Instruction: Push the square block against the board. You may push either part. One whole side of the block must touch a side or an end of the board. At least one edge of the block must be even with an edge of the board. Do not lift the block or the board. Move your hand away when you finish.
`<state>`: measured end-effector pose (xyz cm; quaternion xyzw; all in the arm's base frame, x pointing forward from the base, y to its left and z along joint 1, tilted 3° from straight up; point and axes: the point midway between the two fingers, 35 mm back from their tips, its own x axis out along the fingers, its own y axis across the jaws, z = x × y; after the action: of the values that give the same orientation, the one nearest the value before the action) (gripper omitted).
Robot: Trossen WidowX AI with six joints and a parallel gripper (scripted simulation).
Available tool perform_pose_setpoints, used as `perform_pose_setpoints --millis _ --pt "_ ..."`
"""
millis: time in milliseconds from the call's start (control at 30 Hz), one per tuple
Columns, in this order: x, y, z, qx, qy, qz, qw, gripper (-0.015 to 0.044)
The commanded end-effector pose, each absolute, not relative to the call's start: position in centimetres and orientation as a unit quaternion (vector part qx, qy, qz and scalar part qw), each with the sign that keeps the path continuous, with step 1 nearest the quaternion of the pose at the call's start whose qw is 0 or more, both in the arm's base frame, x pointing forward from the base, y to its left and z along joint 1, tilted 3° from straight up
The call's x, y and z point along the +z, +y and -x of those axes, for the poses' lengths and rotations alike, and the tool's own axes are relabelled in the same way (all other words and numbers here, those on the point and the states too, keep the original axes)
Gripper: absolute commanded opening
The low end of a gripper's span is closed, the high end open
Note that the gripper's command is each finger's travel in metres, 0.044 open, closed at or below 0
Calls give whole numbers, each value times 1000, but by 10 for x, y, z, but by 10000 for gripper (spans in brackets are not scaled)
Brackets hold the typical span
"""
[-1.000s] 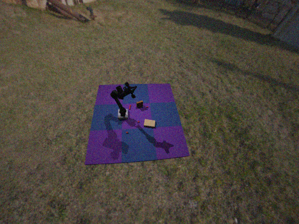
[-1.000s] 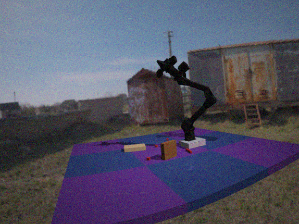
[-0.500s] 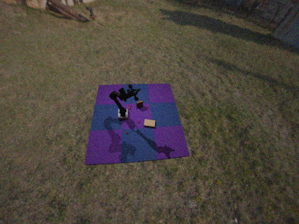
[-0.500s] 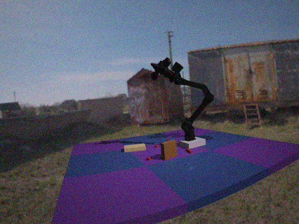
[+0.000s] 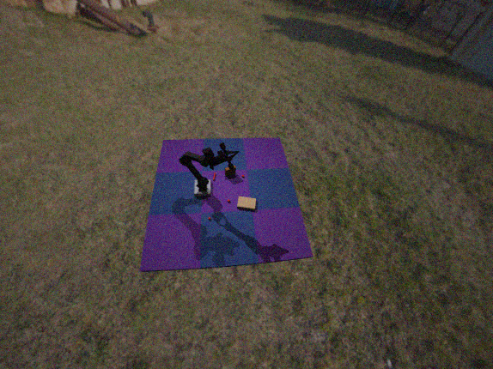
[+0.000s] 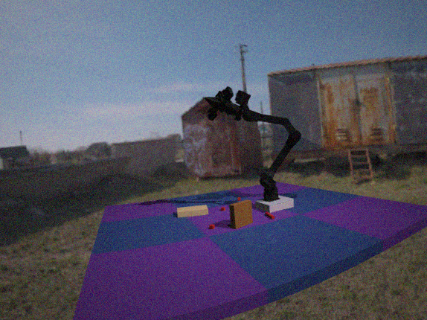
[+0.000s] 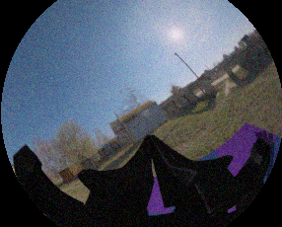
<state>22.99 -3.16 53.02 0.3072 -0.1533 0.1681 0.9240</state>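
The square block [image 5: 231, 172] [image 6: 241, 214], orange-brown, stands upright right of the lower center in the exterior view, and near the middle of the top view. The tan board [image 5: 246, 202] [image 6: 192, 211] lies flat, apart from it—left of it in the exterior view. Small red pieces [image 5: 228, 201] [image 6: 212, 226] dot the purple-and-blue checkered mat [image 5: 275, 189] [image 6: 167, 268]. The gripper [image 5: 237, 152] [image 6: 205, 98] [image 7: 150, 137] is raised above the mat, its jaws pressed together on nothing. Grass surrounds the mat outdoors; a rusty shed [image 6: 219, 145] at center bears pale marks—too blurred to read.
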Motion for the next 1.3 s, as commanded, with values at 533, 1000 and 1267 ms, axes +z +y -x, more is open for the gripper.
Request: perform_pose_setpoints --millis 533,1000,1267 --pt "483 -20 -294 149 -57 -264 951 0" --pt "437 7 -332 155 33 -205 966 0" --pt "416 30 -343 173 78 -195 962 0"
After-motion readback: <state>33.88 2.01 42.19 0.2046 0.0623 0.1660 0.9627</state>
